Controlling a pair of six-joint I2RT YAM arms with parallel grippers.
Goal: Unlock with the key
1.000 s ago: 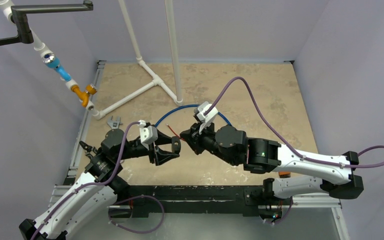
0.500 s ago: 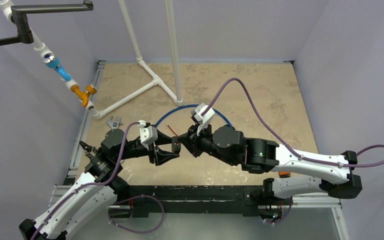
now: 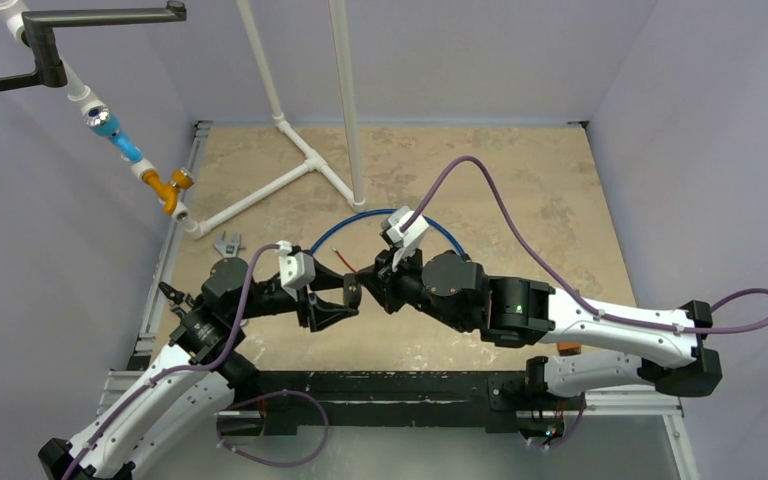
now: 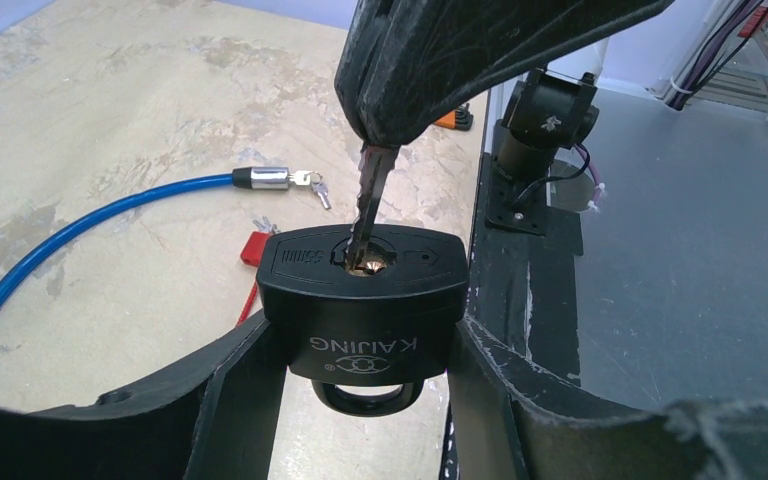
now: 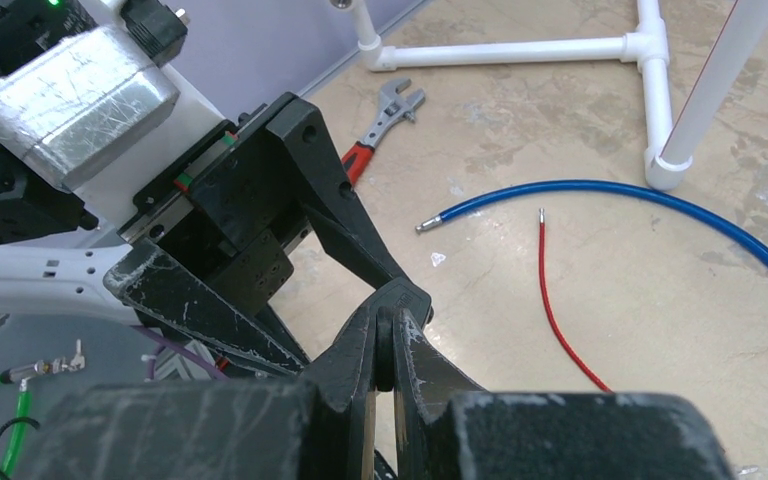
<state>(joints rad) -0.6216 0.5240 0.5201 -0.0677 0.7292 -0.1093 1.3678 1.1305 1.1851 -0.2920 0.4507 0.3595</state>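
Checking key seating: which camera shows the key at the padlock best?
Left wrist view: the key stands at the mouth of the padlock keyway, pinched by the right end effector, the padlock clamped in the left end effector. From above, both are too small to make out. The right wrist view shows only shut fingertips, no key.

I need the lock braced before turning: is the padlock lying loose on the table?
No, the padlock is clamped between the fingers of the left gripper, with the key's tip just at its keyhole.
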